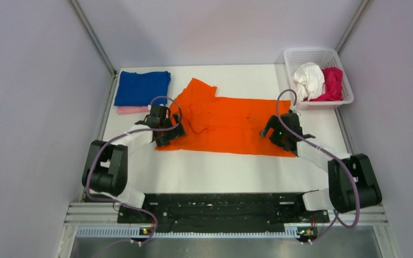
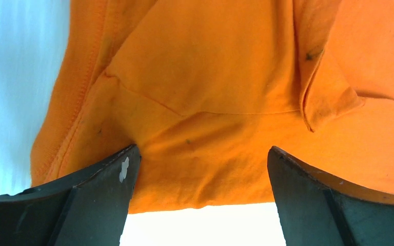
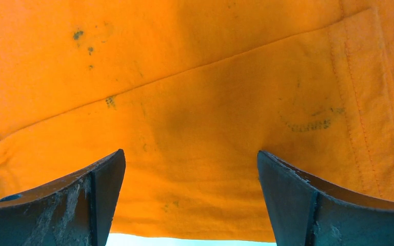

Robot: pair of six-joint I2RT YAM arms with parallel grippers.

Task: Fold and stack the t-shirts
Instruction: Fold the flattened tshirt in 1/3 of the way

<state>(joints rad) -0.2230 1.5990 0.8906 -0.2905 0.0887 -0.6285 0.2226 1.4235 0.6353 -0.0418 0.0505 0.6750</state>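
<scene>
A bright orange t-shirt (image 1: 231,126) lies spread across the middle of the white table, folded lengthwise, with a sleeve sticking up at its left end. Down at that left end my left gripper (image 1: 172,126) is open; in the left wrist view (image 2: 202,154) the orange cloth (image 2: 205,102) lies under the wide-apart jaws, nothing pinched. My right gripper (image 1: 272,129) stands open over the shirt's right end (image 3: 191,156), jaws wide above the near hem (image 3: 195,205). A folded royal blue t-shirt (image 1: 141,87) rests on a pale pink one (image 1: 132,109) at the back left.
A white lattice basket (image 1: 314,52) at the back right holds a crumpled white t-shirt (image 1: 308,80) and a magenta one (image 1: 332,83). Grey walls close in on the left, right and back. The arms' black base rail (image 1: 215,207) runs along the near edge.
</scene>
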